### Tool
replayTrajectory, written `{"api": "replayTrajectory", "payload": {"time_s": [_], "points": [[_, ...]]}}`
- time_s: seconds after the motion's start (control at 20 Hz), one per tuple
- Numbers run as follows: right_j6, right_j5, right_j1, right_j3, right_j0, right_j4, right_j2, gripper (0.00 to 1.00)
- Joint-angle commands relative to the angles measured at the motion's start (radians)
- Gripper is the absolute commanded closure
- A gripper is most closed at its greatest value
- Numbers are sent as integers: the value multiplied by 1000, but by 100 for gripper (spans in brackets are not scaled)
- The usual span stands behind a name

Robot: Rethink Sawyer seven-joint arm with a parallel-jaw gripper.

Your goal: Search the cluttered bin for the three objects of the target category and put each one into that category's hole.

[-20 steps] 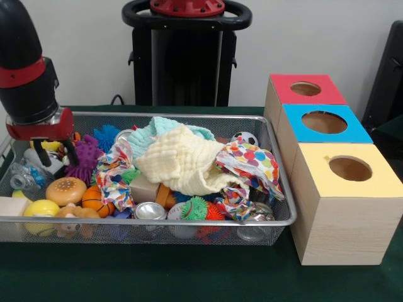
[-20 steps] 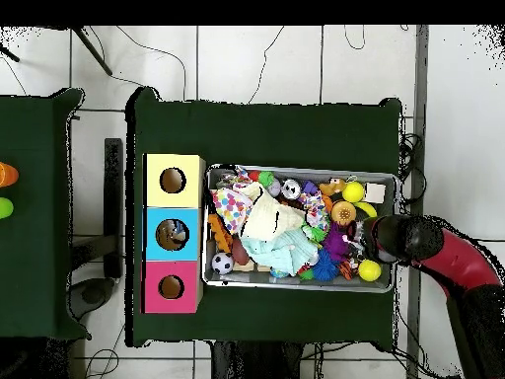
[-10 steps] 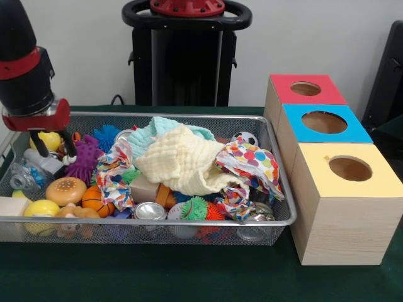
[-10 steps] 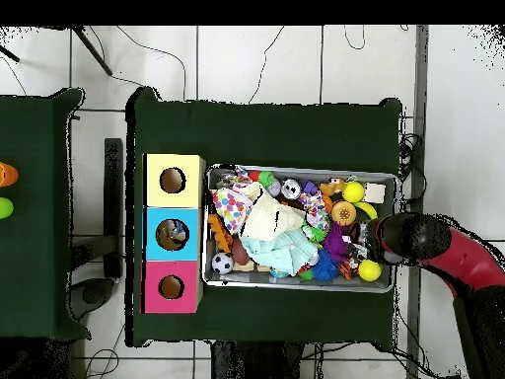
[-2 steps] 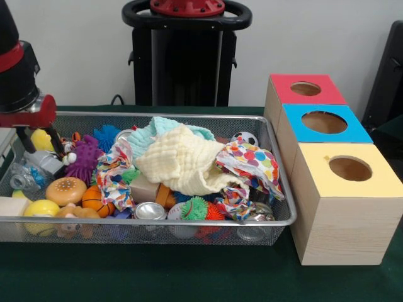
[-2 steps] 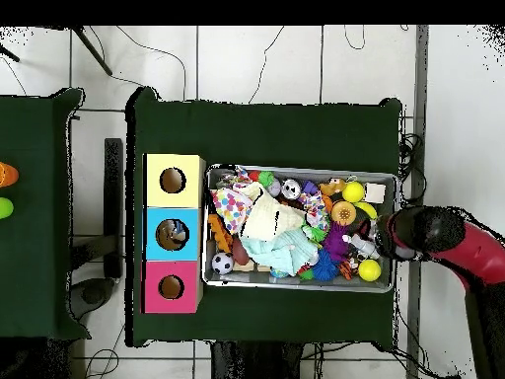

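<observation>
Claw (image 5: 39, 143) hangs over the wire bin's (image 5: 189, 221) end farthest from the boxes, fingers spread over a grey toy (image 5: 40, 139); grip unclear.

In your front view the wire bin (image 5: 277, 220) sits left of three boxes (image 5: 343, 207), which run in a row from near to far. A heaped cloth (image 5: 182, 160) lies in the bin's middle (on top of the toys). The gripper (image 5: 38, 143) hangs over the bin's left end.
</observation>
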Motion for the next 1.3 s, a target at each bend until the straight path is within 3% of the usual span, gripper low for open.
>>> {"api": "replayTrajectory", "payload": {"time_s": [0.05, 0.35, 0.55, 0.95, 1.15, 1.3], "points": [[-141, 106, 51, -74, -5, -13, 61, 0], [-195, 38, 57, -93, -3, -40, 91, 0], [-342, -160, 40, -42, -54, -92, 203, 0], [-467, -234, 78, -51, -115, -161, 362, 0], [-468, -294, 73, -23, -138, -205, 409, 0], [-382, -214, 85, -51, -110, -187, 355, 0]]}}
